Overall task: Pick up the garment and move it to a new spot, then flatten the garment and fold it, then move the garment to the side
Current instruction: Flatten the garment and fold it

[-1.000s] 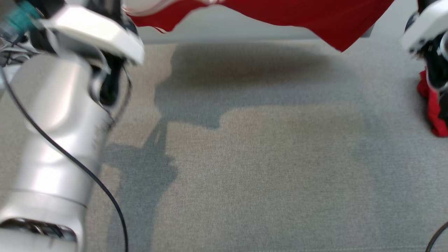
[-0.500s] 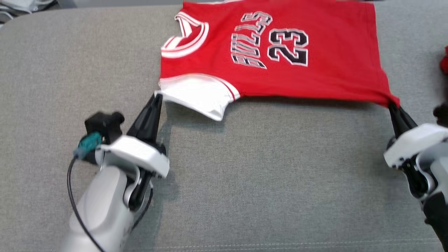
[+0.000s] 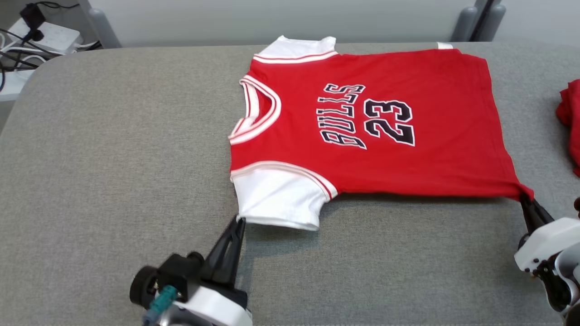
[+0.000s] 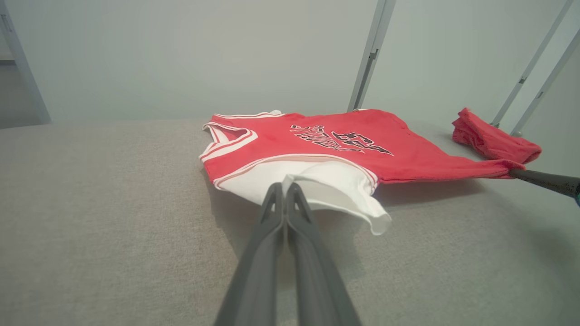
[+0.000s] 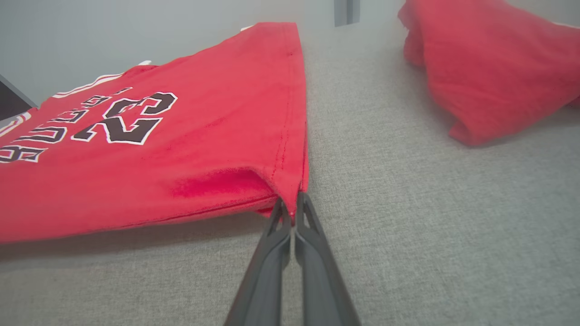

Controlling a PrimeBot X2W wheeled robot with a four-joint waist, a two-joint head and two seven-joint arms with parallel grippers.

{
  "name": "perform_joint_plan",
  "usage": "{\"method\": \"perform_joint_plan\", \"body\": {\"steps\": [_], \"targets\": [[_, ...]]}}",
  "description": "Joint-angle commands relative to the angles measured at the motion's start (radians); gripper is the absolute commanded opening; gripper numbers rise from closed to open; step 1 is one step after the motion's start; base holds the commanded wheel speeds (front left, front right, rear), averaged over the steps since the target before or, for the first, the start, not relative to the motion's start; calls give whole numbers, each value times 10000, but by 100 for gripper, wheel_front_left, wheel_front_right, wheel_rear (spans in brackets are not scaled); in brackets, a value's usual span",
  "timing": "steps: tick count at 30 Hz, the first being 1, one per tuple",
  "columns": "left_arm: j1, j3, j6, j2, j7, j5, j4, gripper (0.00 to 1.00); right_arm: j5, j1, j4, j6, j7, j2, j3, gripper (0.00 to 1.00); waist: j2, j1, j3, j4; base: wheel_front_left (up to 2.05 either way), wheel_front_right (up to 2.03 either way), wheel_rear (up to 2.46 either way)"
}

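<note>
Stretched forward, the left hand and right hand pinch the jersey (by its near corners).

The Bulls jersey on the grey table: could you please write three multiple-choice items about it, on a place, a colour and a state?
1. The left pincer grips the jersey at: A collar; B near white sleeve; C number.
2. The bundled cloth beside its hem is: A blue; B white; C red.
3. The right pincer is: A shut on the hem corner; B open; C shut on nothing.
Answers: B, it pinches the sleeve edge; C, plainly red; A, it is closed on the corner.
</note>
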Motion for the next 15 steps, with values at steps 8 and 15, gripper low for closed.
{"method": "perform_joint_plan", "body": {"steps": [8,15], "targets": [[1173,-174,580,230,907,251,-1044,0,389,558,729,40,351,-521,507,0,0,-1,-249,354,0,0,0],[1609,-346,784,495,1713,282,-850,0,644,953,1062,40,1209,-578,792,0,0,-1,-566,369,0,0,0]]}}
